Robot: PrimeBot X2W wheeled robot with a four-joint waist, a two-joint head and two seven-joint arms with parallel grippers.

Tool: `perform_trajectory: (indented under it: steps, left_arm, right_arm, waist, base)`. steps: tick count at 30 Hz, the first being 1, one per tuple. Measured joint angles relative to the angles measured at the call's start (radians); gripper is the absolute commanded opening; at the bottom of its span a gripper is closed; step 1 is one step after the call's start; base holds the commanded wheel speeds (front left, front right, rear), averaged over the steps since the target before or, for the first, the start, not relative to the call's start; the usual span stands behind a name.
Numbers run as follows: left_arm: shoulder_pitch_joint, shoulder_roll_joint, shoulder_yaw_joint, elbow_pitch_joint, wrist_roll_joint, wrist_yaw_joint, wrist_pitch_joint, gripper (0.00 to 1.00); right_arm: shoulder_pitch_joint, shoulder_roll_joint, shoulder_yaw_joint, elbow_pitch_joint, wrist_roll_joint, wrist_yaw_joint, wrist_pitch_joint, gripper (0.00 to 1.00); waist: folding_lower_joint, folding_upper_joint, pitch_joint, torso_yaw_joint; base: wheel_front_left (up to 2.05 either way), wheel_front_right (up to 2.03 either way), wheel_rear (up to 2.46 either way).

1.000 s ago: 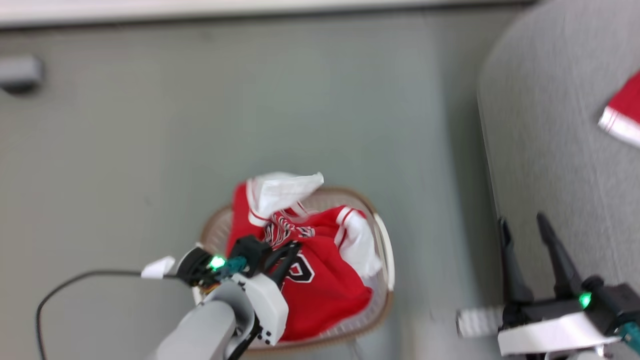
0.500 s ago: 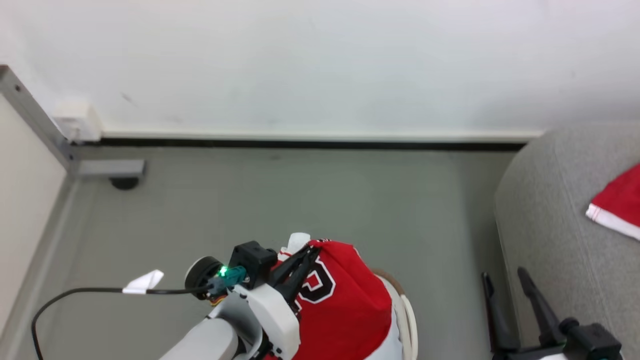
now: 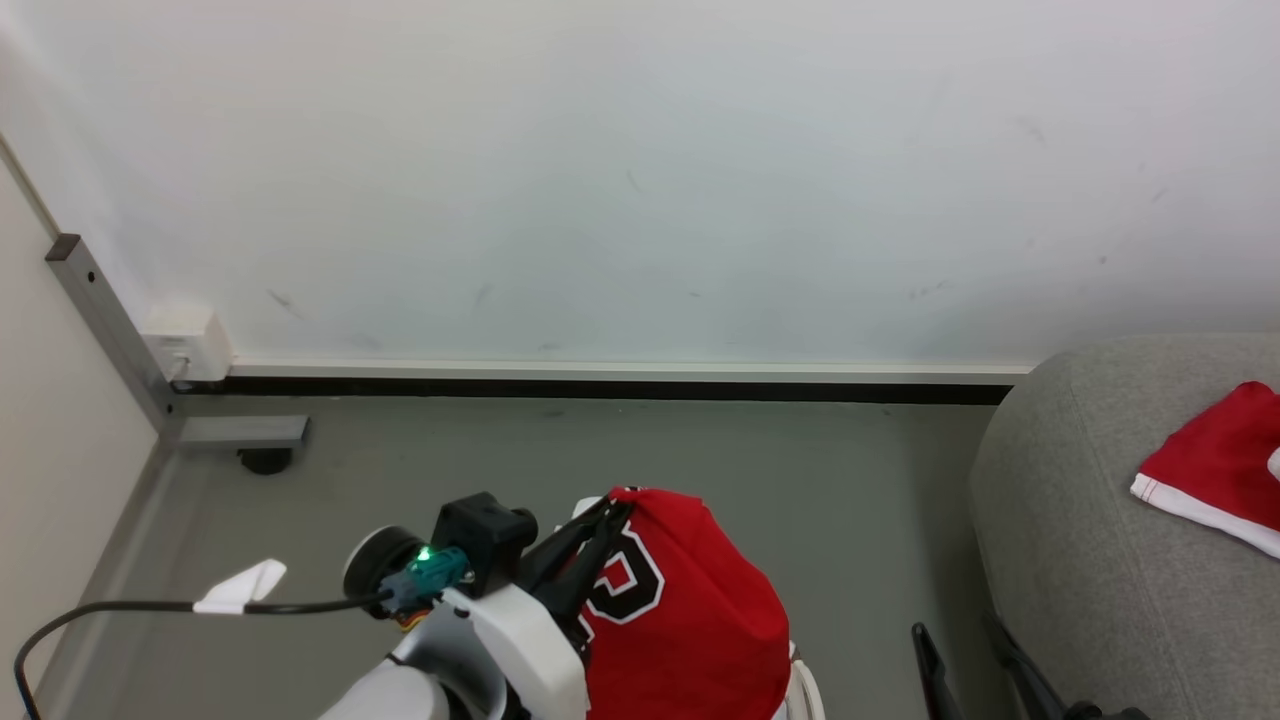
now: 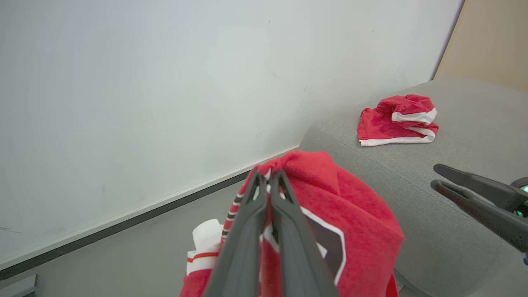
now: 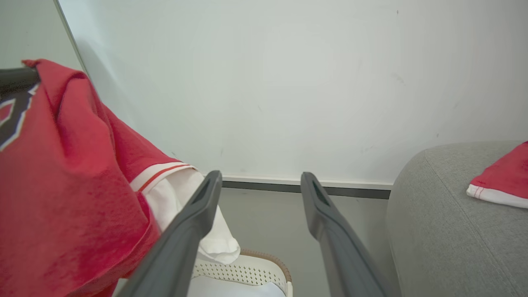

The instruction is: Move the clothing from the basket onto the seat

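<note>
Left wrist view: the left claw is pressed together. It pinches a fold at the top of the red shirt. The shirt hangs down from the tips, up in the air. On it is a big dark shape with a white edge. It may be a number or a letter. Folds and the claw hide part of it, so I cannot read it. A white sleeve with thin red stripes hangs at the shirt's side. The bottom of the shirt is cut off at the picture's edge.

In the right wrist view, the right claw is spread wide with nothing in it. Below it, under the white sleeve, is the basket. Just a bit of its white wall with small holes and its brown rim shows. The shirt hides the rest, so I cannot tell what is inside. I also cannot tell if the sleeve touches it.

To the right, near the basket, is the grey sofa. Another red piece with white trim lies crumpled on it. Farther back are the grey floor and the white wall.
</note>
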Motion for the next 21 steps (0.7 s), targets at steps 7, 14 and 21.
perform_trajectory:
  steps: [7, 14, 21]
  left_arm:
    - [0.013, 0.009, 0.005, -0.036, -0.002, 0.021, 0.011, 0.00]
    - [0.013, 0.013, 0.002, -0.053, -0.004, 0.024, 0.015, 0.00]
    - [0.005, -0.003, -0.017, -0.047, -0.006, 0.016, 0.019, 0.00]
  right_arm:
    - [-0.005, -0.031, 0.094, -0.023, -0.025, 0.000, 0.000, 1.00]
    - [-0.133, -0.174, 0.354, -0.025, 0.081, 0.000, 0.002, 1.00]
    - [-0.351, -0.274, 0.636, 0.000, 0.211, 0.000, 0.068, 1.00]
  waist:
    - [0.0000, 0.0000, -0.013, -0.015]
    - [0.0001, 0.0000, -0.016, -0.016]
    - [0.0002, -0.0001, -0.012, -0.010]
  base:
    - [0.00, 0.00, 0.00]
    - [0.00, 0.00, 0.00]
    - [0.00, 0.00, 0.00]
